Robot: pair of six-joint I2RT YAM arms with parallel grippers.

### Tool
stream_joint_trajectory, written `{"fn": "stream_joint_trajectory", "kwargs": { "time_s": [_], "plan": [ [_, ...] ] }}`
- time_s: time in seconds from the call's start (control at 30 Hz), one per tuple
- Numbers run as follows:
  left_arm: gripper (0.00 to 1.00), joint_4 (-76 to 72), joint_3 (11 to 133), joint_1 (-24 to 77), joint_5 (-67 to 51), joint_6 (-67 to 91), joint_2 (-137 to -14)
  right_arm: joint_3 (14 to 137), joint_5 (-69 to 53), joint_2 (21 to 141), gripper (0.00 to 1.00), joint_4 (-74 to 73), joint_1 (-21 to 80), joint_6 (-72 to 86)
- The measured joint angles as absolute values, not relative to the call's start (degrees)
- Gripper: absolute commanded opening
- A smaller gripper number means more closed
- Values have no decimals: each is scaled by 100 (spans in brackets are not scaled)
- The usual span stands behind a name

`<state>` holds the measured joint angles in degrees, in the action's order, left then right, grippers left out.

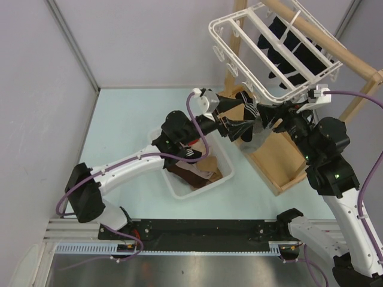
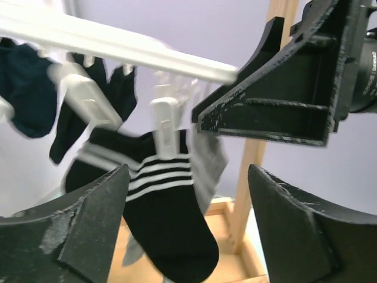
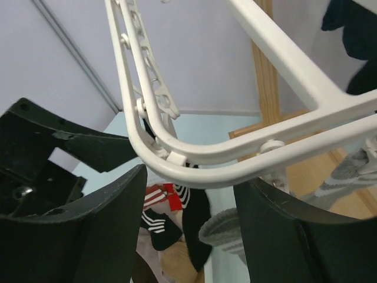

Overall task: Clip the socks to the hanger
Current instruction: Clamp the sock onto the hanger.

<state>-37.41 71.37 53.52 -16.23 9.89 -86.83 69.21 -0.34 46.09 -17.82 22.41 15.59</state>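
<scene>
Here, the black white-striped sock [image 2: 168, 224], hung long-axis-down from a small white plastic clip [image 2: 164, 127], is seen dead ahead between the parted, empty fingers of the left gripper [image 2: 187, 188]; the right gripper [image 3: 189, 197] is likewise held spread.

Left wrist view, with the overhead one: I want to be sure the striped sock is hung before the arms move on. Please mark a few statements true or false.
1. The black sock with white stripes hangs from a white plastic clip on the white plastic rectangular hanger. True.
2. The left gripper has its jaws shut on that sock. False: the jaws stand wide open, gripping nothing.
3. The white slotted basket holds nothing. False: brown and beige socks lie in it.
4. Dark socks hang within the hanger's frame. True.
5. The right gripper has its jaws shut. False: they stand apart below the hanger's rounded corner.
</scene>
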Motion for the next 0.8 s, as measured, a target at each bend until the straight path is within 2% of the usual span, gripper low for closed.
{"fn": "stream_joint_trajectory", "kwargs": {
  "time_s": [0.17, 0.47, 0.8],
  "plan": [
    [91, -3575, 6882, 5349, -1361, 620, -8285, 6923, 268, 4613, 65, -1920, 2224, 1594],
    [91, -3551, 6875, 5297, -1203, 384, -8263, 6923, 436, 4578, 65, -1966, 2213, 1579],
    [91, -3854, 7126, 5133, -893, 381, -9024, 6921, 574, 4473, 66, -2038, 2191, 1483]
  ]
}}
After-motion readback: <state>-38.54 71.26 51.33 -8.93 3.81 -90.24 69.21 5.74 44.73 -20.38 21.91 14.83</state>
